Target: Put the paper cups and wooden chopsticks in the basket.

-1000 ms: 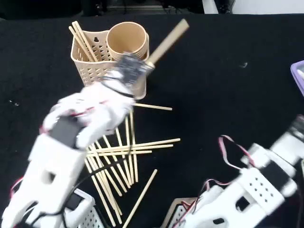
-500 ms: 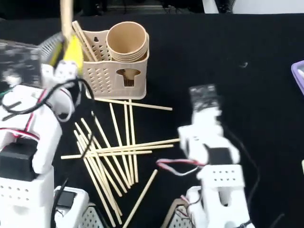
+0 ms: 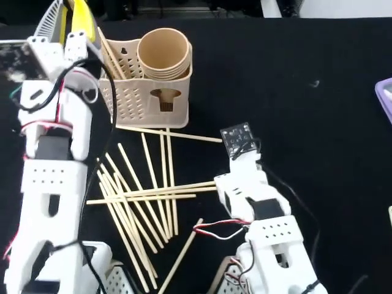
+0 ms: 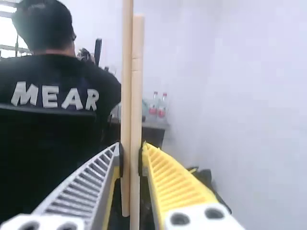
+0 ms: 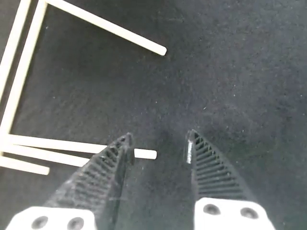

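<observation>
A beige slotted basket (image 3: 131,92) stands at the back with stacked paper cups (image 3: 163,52) and a few wooden chopsticks (image 3: 108,54) inside. Several loose chopsticks (image 3: 142,195) lie crossed on the black table in front of it. My left gripper (image 4: 130,154) is raised left of the basket (image 3: 70,11), shut on two chopsticks (image 4: 131,86) held upright. My right gripper (image 5: 158,138) hangs open just above the table, with the end of one loose chopstick (image 5: 146,154) between its fingers. The right arm (image 3: 248,184) stands at the right end of the pile.
A purple object (image 3: 384,98) pokes in at the right edge. Another loose chopstick (image 5: 108,26) lies beyond the right gripper. The black table (image 3: 294,92) to the right of the basket is bare.
The left arm swung from over the basket to its left and rose, still holding chopsticks. The right arm came in from the right edge to the pile's right end.
</observation>
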Motion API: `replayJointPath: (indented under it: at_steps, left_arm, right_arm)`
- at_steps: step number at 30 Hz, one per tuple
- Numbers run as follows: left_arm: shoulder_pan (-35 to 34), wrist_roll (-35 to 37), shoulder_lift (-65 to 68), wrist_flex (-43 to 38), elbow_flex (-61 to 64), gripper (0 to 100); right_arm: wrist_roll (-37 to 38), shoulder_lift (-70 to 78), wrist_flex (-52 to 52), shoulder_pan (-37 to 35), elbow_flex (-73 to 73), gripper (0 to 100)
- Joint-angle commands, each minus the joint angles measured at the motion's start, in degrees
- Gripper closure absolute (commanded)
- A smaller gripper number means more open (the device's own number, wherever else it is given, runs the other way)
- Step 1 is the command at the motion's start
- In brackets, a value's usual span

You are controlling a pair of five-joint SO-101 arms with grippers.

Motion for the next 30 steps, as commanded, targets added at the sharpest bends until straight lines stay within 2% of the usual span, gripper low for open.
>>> replayJointPath:
  at_steps: [1, 12, 23, 28, 30]
  left_arm:
    - [-0.6, 0.4, 5.3, -2.7, -2.2, 97]
    - [-0.2, 0.5, 13.4, -2.5, -1.1, 97]
    - [0.0, 0.8, 13.1, -2.7, 8.7, 97]
    - [0.9, 1.0, 13.1, -2.4, 8.4, 85]
    - [1.2, 1.0, 13.1, -2.4, 8.4, 86]
  right_arm:
    - [-0.4, -1.3, -1.4, -0.7, -0.5, 82.2]
    - [-0.4, -1.3, -1.5, -0.8, -0.4, 82.2]
    - [-0.4, -1.3, -1.5, -0.8, -0.4, 82.2]
    - [-0.4, -1.3, -1.5, -0.8, -0.3, 82.2]
    - [-0.4, -1.3, -1.5, -0.8, -0.3, 82.2]
